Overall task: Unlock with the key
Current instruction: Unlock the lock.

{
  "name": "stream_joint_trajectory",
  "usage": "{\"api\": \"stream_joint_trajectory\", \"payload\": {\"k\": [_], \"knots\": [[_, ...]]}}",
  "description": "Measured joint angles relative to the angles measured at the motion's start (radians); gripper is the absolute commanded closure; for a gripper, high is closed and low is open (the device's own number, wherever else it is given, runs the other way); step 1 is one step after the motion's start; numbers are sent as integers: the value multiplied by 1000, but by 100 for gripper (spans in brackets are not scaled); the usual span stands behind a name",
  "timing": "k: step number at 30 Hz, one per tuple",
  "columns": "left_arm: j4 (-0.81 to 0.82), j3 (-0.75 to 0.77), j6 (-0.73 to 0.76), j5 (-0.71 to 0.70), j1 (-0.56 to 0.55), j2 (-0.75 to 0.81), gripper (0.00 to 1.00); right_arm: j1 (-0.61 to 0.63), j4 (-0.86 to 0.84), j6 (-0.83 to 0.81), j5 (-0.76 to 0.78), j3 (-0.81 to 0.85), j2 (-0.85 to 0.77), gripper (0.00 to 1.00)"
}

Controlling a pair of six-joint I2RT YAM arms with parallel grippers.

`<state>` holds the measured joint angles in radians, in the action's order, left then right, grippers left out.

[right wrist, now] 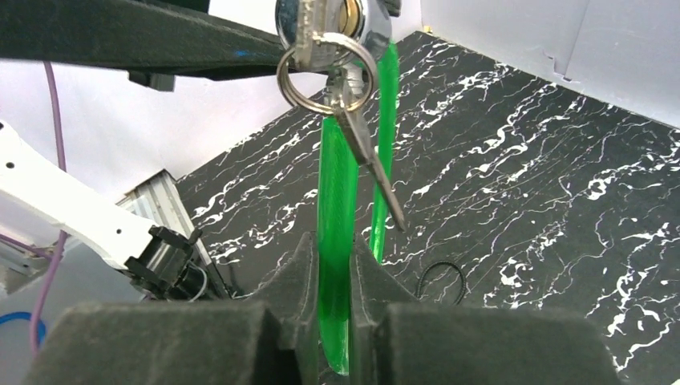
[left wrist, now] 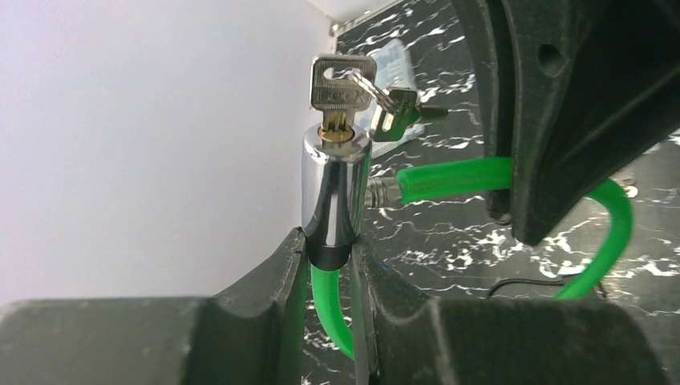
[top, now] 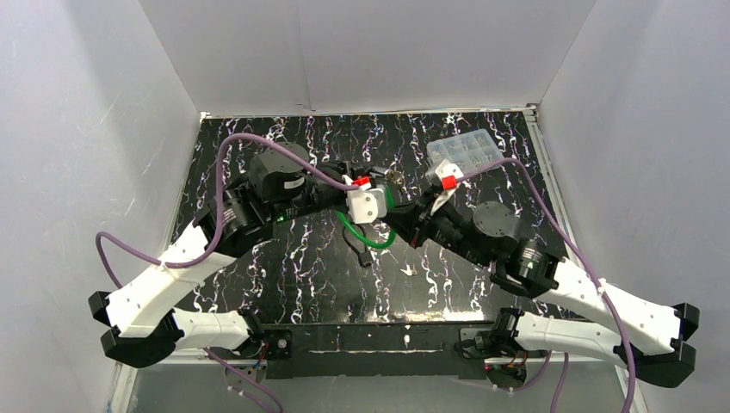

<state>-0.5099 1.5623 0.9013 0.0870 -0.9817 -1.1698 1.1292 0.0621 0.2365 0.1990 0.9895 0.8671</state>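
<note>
Two robot arms meet above the middle of a black, white-veined bench [top: 284,275] enclosed by white walls, holding a cable lock between them, raised off the surface. The left pincer [left wrist: 330,253] is clamped on one end of the chrome lock barrel [left wrist: 333,192], which juts out about level to the right from its fingers at a black band where the green cable [right wrist: 337,208] comes out. A silver key [left wrist: 341,88] sits in the brass keyhole in the barrel's outer end, its head sticking out to the right. A key ring [right wrist: 325,76] passes through the key's head, and a spare key [right wrist: 369,156] dangles from that ring, pointing down and slightly aside. The right pincer [right wrist: 333,249] is closed on a stretch of the green cable, which runs up from its fingers to the barrel. The cable's metal-tipped end lies just beside the barrel; whether it is seated inside cannot be told. A clear plastic box [top: 465,155] rests near the bench's far right corner.
</note>
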Motion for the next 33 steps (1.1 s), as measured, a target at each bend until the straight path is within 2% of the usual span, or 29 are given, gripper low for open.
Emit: {"api": "stream_joint_trajectory", "payload": {"k": [1,4,6,8,12,16,23,27,33], "knots": [[-11,0,-6,20,0,2,86,4,-18,-23,1,-26,-18,99],[-54,10,-23,78,1,3,45,8,-51,-95,-9,-88,-65,99],[-96,27,-45,125,0,6,31,7,-54,-148,-11,-117,-88,99],[-127,50,-64,162,1,14,24,0,-41,-196,-12,-126,-96,99],[-177,105,-113,238,28,21,20,-8,-20,-269,-36,-131,-113,99],[-220,131,-157,352,108,18,19,-8,-11,-313,-99,-135,-147,99],[-292,226,-253,669,308,-118,19,-8,0,-330,-208,-129,-160,99],[-331,279,-288,835,318,-198,21,-8,8,-324,-259,-117,-152,99],[-430,347,-296,1002,316,-234,27,-8,-1,-317,-295,-107,-147,99]]}}
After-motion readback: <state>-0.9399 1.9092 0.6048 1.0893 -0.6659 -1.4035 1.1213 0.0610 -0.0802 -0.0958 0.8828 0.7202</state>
